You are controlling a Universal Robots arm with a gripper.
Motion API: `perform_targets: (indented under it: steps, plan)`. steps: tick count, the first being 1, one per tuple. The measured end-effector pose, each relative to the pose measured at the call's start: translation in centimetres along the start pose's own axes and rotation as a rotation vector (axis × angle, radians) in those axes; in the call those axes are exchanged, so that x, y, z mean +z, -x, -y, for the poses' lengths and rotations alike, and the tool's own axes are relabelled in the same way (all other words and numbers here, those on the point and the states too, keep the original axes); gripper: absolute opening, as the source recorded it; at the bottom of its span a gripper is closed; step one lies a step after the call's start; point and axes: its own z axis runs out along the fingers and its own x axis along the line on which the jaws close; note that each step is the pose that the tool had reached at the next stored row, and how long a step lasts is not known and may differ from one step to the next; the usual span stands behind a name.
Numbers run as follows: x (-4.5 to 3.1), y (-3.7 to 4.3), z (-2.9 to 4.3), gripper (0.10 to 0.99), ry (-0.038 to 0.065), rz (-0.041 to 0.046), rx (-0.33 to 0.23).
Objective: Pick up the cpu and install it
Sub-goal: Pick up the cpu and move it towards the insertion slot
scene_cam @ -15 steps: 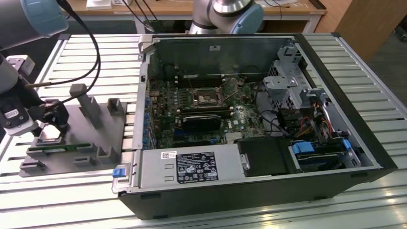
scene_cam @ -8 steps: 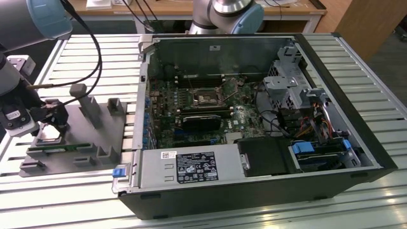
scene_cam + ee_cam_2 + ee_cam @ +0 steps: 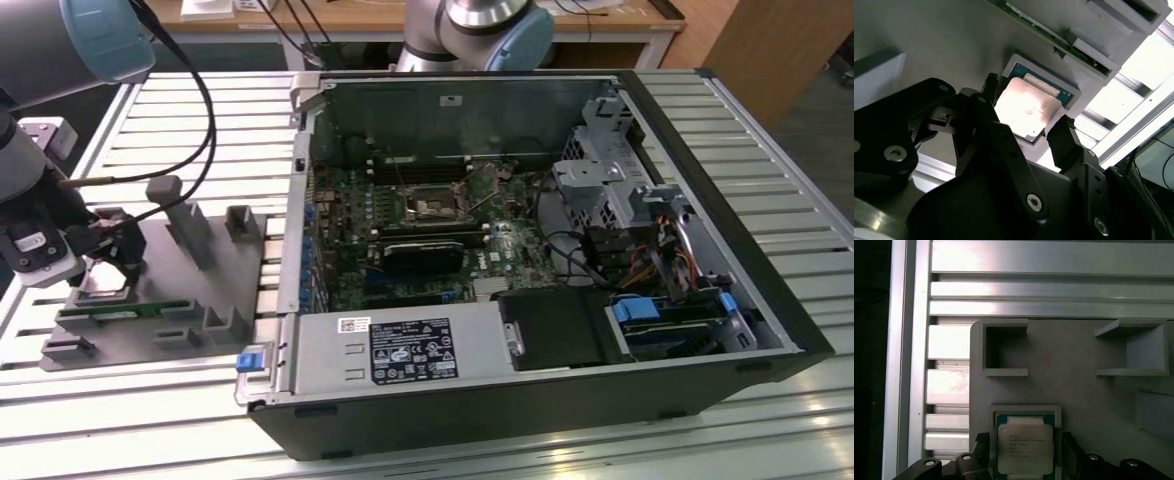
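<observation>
A: Where's the cpu (image 3: 1025,447)?

B: Flat in its pocket on the grey tray (image 3: 1079,390), metal top up, not lifted. The tray sits on the slatted desk (image 3: 247,120), to the exterior view's left of the open case (image 3: 534,400).

A: Fingers (image 3: 1068,452)?

B: Spread apart, one on each side of the chip. It lies right between them, so the closing line runs across it edge to edge. The first wrist view has a dark gap on both sides, so I judge no contact yet.

A: Long axis?

B: Near square, nothing worth noting. Its edges look parallel to the finger faces, so I'd say no twist is needed. It's roughly centred too.

A: Height?

B: The first wrist view looks straight down, so it doesn't give that. The second wrist view is oblique — there the fingers seem about level with the pocket rim, one by a corner, the other by the opposite edge. I can't tell if they're low enough to catch the chip's thin edge.

A: Does the exterior view add anything?

B: Yes, the destination — the socket (image 3: 434,208) on the board inside the case, well apart from the tray, toward the exterior view's right. There's also a green memory stick (image 3: 120,310) in a slot just beside the cpu pocket. It could get clipped if the fingers drift that way.
</observation>
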Motion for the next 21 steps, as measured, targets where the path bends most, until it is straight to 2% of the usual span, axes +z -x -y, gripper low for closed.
perform_targets:
  steps: [3,7,9,10,14,15,21]
  plan:
    - [-0.01,-0.01,0.01,0.682,-0.006,0.003,0.0]
    - [0.0,0.01,0.0,0.682,-0.007,0.009,-0.001]
    - [0.0,0.0,0.0,0.667,-0.007,0.0091,0.0]
    - [0.0,0.0,0.0,0.596,-0.008,0.0091,-0.001]
    - [-0.01,0.0,0.0,0.58,-0.008,0.0091,-0.001]
    - [-0.02,0.0,0.0,0.537,-0.008,0.0092,0.0]
    - [-0.31,-0.01,-0.01,0.537,-0.008,0.0091,0.0]
